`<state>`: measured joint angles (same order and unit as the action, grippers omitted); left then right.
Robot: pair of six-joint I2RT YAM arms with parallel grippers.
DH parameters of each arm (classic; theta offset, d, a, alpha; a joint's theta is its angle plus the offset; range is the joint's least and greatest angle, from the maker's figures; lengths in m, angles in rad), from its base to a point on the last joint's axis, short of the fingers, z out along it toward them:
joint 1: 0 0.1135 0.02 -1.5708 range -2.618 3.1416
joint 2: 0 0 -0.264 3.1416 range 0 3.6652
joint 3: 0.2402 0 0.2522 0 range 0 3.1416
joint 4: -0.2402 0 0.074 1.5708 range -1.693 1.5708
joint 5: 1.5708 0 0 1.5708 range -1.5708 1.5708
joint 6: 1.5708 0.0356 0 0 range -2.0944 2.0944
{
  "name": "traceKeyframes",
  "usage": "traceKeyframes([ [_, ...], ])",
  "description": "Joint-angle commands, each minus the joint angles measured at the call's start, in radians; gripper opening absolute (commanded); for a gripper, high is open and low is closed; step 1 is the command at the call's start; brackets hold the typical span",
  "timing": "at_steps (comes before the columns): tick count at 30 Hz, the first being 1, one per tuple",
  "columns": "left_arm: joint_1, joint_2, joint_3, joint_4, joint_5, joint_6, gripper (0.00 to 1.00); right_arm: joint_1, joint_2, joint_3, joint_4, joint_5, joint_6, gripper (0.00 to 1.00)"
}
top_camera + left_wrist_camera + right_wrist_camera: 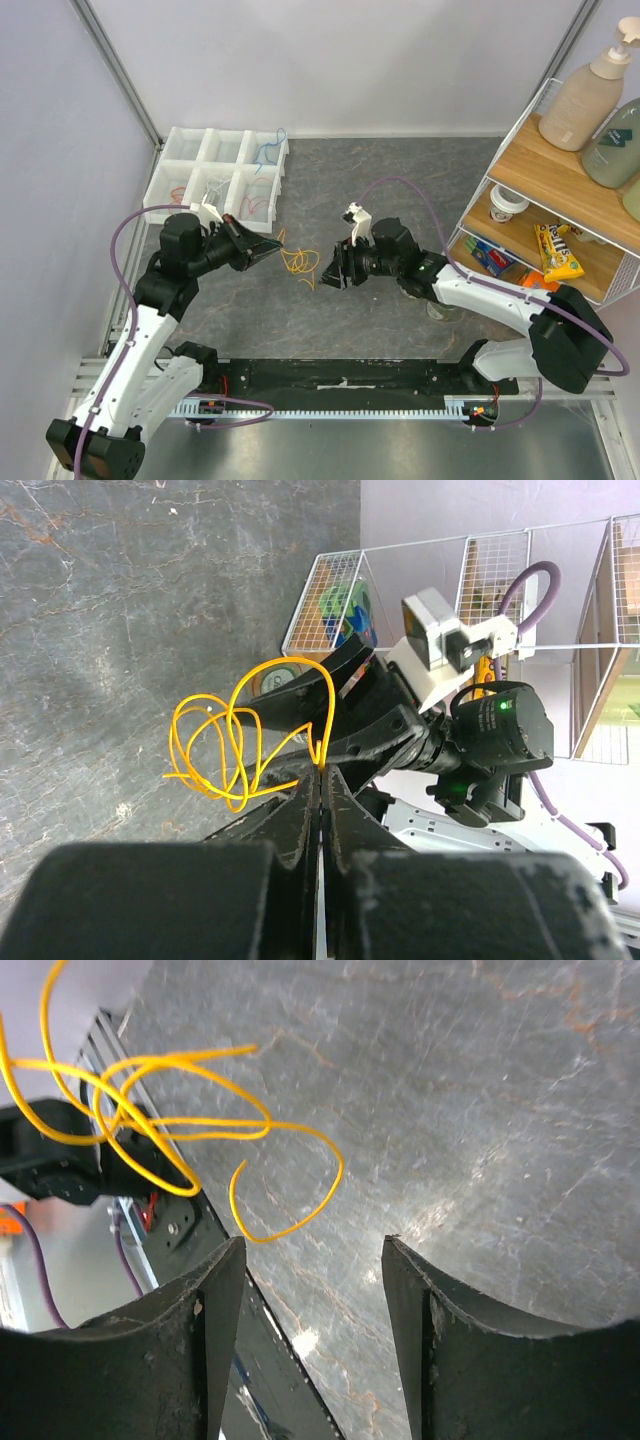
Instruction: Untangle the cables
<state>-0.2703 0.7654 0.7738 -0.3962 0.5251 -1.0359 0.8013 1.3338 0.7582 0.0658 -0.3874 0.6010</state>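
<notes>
A tangle of thin yellow cables [298, 264] hangs above the grey table between my two grippers. My left gripper [279, 243] is shut on one strand of it; in the left wrist view the cables [235, 745] fan out left of the pinched fingertips [320, 768]. My right gripper [322, 278] is open and empty, just right of the tangle. In the right wrist view the yellow cables [150, 1125] hang ahead and left of the open fingers [215, 1290]. More loops, orange, red and blue, lie in the white tray [225, 178].
A white compartment tray stands at the back left. A wire shelf [560, 190] with bottles, a cup and snack packets stands at the right. A black rail [340, 380] runs along the near edge by the arm bases.
</notes>
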Motion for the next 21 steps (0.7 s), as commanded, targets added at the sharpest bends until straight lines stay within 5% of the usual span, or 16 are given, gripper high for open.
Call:
traceKeyframes([
  [1,-0.001,-0.025,0.048,0.007,-0.011,-0.047,0.02,-0.04,-0.054,-0.026,0.114,0.051,0.077,0.64],
  [21,0.0,-0.012,0.065,0.08,0.035,-0.128,0.02,-0.051,0.162,-0.036,0.399,-0.171,0.204,0.63],
])
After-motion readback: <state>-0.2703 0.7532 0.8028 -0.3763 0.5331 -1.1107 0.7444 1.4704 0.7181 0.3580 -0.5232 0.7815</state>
